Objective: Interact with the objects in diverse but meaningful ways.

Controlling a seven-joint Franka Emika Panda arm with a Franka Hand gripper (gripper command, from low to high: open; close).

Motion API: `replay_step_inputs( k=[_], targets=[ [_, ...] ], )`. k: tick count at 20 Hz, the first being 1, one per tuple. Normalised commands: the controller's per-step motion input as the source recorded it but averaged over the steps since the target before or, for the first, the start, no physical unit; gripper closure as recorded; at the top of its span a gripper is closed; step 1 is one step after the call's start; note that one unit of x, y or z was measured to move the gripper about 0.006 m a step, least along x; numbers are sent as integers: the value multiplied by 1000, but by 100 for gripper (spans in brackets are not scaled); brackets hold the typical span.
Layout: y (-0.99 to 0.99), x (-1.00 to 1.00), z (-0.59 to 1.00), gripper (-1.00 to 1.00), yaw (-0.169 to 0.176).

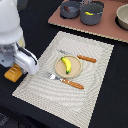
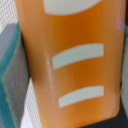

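Gripper sat low at the exterior view's left, just off the placemat's edge, right over the orange bread slab. The jaws were clamped on the slab; the white arm body hid the tips, and the wrist view showed a grey pad edged in teal lying against the slab's side. That pad touched the slab; the opposite side, with the other pad, showed at the right edge of the frame.

In the wrist view the bread slab filled nearly the whole picture, smooth, glossy orange plastic with pale raised bars across its face. Its long axis ran crosswise to those bars, along the length of the frame. In the exterior view it was a small orange block on the dark table, mostly hidden under the arm, so I could not read its heading there.

On the woven, striped placemat, a yellow curved banana lay on the round tan plate. An orange-handled fork lay near it and a knife on its far side. Grey pots stood on the far brown board.
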Motion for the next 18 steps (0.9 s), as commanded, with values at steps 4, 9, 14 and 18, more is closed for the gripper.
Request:
replay_step_inputs(
  k=[4,9,14,18],
  targets=[
    [209,439,626,100,0],
    [55,679,469,100,18],
    [-58,795,226,100,69],
    [-139,596,49,100,111]
  ],
)
